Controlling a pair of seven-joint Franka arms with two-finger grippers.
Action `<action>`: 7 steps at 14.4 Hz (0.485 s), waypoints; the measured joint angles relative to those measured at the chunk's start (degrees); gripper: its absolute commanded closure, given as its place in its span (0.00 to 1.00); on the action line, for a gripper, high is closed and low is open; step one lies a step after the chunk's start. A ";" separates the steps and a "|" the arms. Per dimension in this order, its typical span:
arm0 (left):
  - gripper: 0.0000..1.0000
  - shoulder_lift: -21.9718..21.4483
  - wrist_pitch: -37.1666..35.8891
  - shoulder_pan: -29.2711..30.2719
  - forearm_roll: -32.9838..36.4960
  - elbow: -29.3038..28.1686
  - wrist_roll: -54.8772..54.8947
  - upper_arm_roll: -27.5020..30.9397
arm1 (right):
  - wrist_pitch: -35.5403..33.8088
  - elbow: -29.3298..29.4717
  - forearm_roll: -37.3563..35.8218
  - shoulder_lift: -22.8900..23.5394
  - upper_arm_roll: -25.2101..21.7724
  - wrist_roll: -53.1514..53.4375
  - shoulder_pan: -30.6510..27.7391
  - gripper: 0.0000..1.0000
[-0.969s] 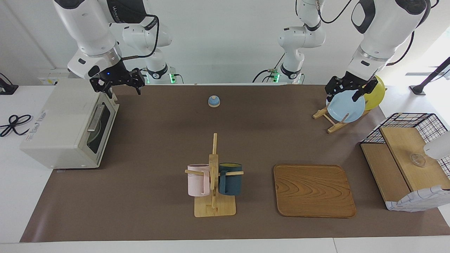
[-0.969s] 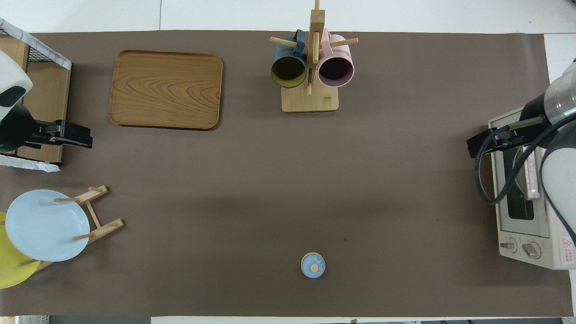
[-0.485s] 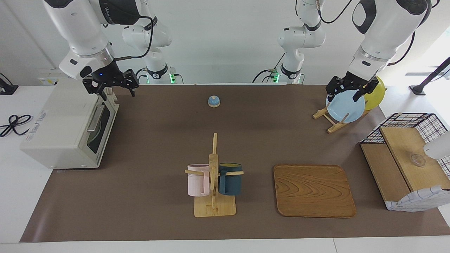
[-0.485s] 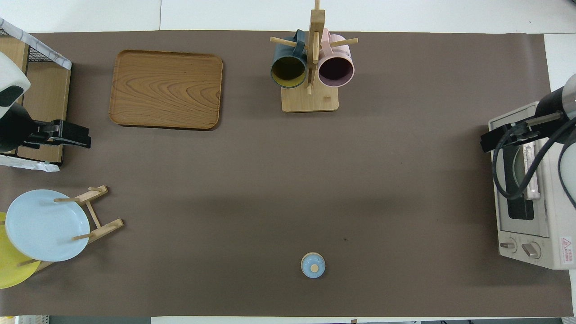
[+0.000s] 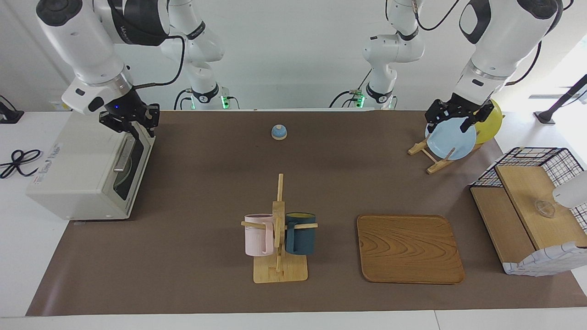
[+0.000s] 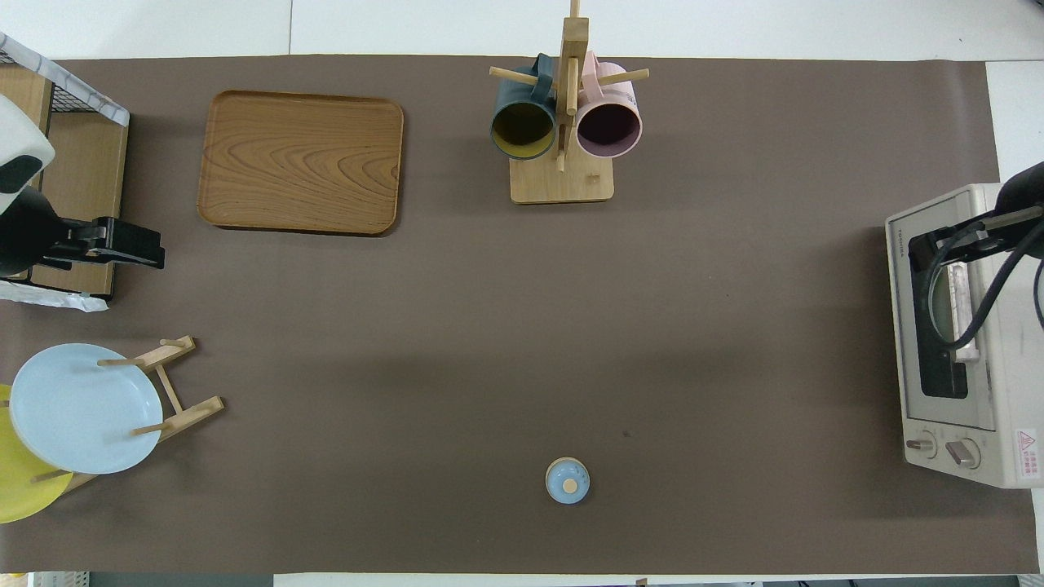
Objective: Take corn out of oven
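At the right arm's end of the table we find the oven (image 5: 78, 160), off-white, its dark glass door closed and the bar handle (image 5: 124, 153) free. We cannot make out the corn through the glass. The right gripper (image 5: 134, 129) hangs over the end of the oven door nearer the robots, its fingertips closing on nothing we can see. Mid-table, a small blue bell (image 5: 279, 132) sits near the robots. A wooden mug rack (image 5: 278, 220) stands farther out, carrying a pink mug (image 5: 257, 234) and a dark blue mug (image 5: 300, 233). Beside it lies a wooden tray (image 5: 408, 248). The left gripper (image 5: 451, 120) waits, fingers spread, off to one side of a blue plate (image 5: 451, 140) standing in a wooden plate rack. A wire-and-wood basket shelf (image 5: 527, 215) closes the left arm's end.
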 measured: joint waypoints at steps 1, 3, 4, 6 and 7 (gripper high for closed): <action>0.00 0.00 0.00 0.00 0.00 0.00 0.00 0.00 | 2.56 -3.61 -2.23 -1.27 -0.03 0.63 -0.33 1.00; 0.00 0.00 0.00 0.00 0.00 0.00 0.00 0.00 | 6.16 -8.60 -4.60 -2.92 -0.09 2.49 -1.50 1.00; 0.00 0.00 0.00 0.00 0.00 0.00 0.00 0.00 | 6.99 -10.03 -4.82 -3.28 -0.12 2.60 -2.37 1.00; 0.00 0.00 0.00 0.00 0.00 0.00 0.00 0.00 | 7.49 -11.51 -4.92 -3.43 -0.20 2.72 -3.52 1.00; 0.00 0.00 -0.01 0.00 0.00 -0.01 0.00 0.00 | 7.52 -11.94 -5.22 -3.42 -0.19 2.95 -3.86 1.00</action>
